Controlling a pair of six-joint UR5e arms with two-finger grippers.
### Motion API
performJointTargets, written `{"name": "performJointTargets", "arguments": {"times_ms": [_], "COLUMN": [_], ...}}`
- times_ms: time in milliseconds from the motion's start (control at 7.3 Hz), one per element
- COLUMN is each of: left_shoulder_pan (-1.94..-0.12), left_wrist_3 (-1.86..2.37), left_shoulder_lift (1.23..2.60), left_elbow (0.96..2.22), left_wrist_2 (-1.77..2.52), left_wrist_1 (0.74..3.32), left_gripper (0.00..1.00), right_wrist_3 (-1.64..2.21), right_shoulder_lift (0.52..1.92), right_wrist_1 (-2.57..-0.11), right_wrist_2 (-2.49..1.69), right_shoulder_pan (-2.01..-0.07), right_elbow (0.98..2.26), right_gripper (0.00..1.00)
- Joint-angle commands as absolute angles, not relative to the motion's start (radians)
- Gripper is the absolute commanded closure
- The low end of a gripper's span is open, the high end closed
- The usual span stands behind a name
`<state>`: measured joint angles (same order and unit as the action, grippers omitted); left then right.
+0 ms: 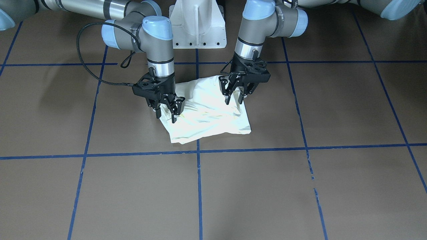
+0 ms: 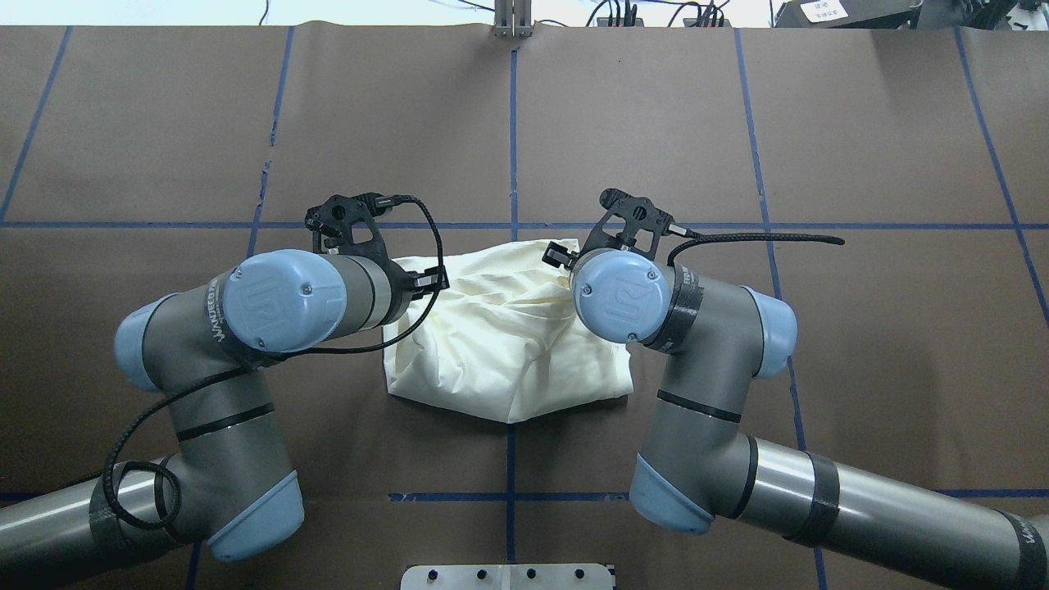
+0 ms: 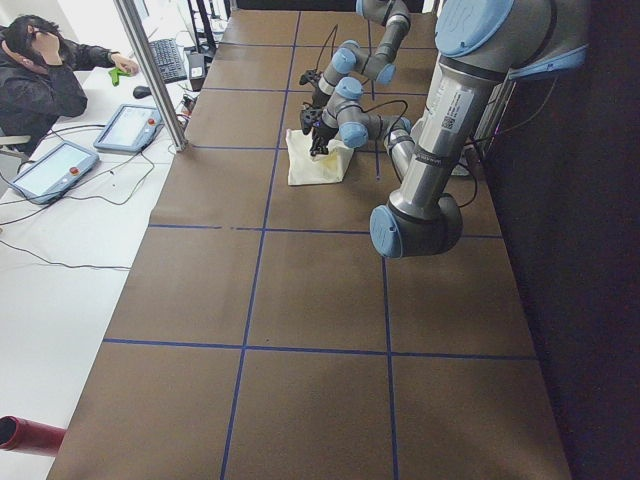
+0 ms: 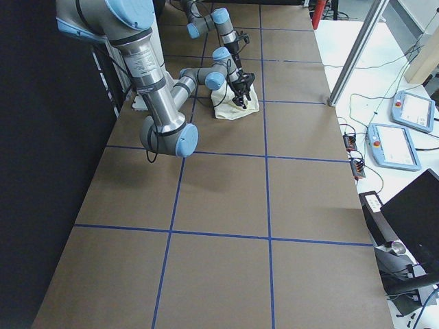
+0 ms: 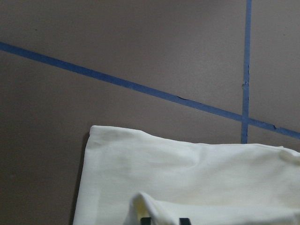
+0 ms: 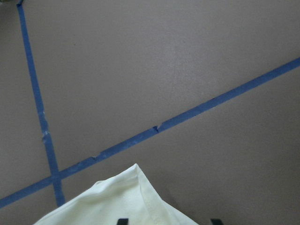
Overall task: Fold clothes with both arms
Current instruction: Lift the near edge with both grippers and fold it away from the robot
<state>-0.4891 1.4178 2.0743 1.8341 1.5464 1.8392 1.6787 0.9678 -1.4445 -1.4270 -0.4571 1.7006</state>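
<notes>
The cream-white shirt (image 1: 206, 116) lies folded into a rumpled rectangle on the brown table, close to the robot's base; its print is hidden. My left gripper (image 1: 234, 100) hangs over the shirt's edge on the view's right, fingers apart. In the left wrist view its tips (image 5: 164, 220) stand fairly close together, with a raised fold of the shirt (image 5: 187, 173) at them. My right gripper (image 1: 165, 116) is open over the opposite edge, and its tips (image 6: 168, 221) stand wide apart above a shirt corner (image 6: 117, 201). From overhead, both wrists hide the fingers over the shirt (image 2: 500, 344).
Blue tape lines (image 1: 198, 151) divide the brown table into squares. The white pedestal base (image 1: 196, 26) stands just behind the shirt. A person (image 3: 40, 70) sits at a side desk with control tablets (image 3: 125, 125). A metal post (image 3: 150, 70) stands at the table's far edge.
</notes>
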Motion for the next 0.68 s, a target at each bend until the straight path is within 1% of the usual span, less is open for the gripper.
{"name": "performJointTargets", "arguments": {"times_ms": [0, 274, 411, 548], "left_shoulder_pan": [-0.570, -0.580, -0.578, -0.577], "left_wrist_3": [1.263, 1.252, 1.255, 1.255], "left_shoulder_lift": [2.062, 2.062, 2.062, 2.062], "left_elbow": [1.836, 1.833, 1.835, 1.835], "left_wrist_2": [1.634, 1.644, 1.644, 1.644], "left_wrist_1": [1.882, 1.882, 1.882, 1.882], "left_gripper": [0.00, 0.00, 0.00, 0.00], "right_wrist_3": [1.625, 1.612, 1.614, 1.620], "right_shoulder_lift": [0.968, 0.968, 0.966, 0.965], "right_wrist_1": [-1.454, -1.450, -1.445, -1.442], "right_wrist_2": [-1.471, -1.424, -1.357, -1.341], "right_shoulder_pan": [-0.471, -0.386, -0.362, -0.362], "right_elbow": [1.793, 1.792, 1.769, 1.723], "right_gripper": [0.00, 0.00, 0.08, 0.24]}}
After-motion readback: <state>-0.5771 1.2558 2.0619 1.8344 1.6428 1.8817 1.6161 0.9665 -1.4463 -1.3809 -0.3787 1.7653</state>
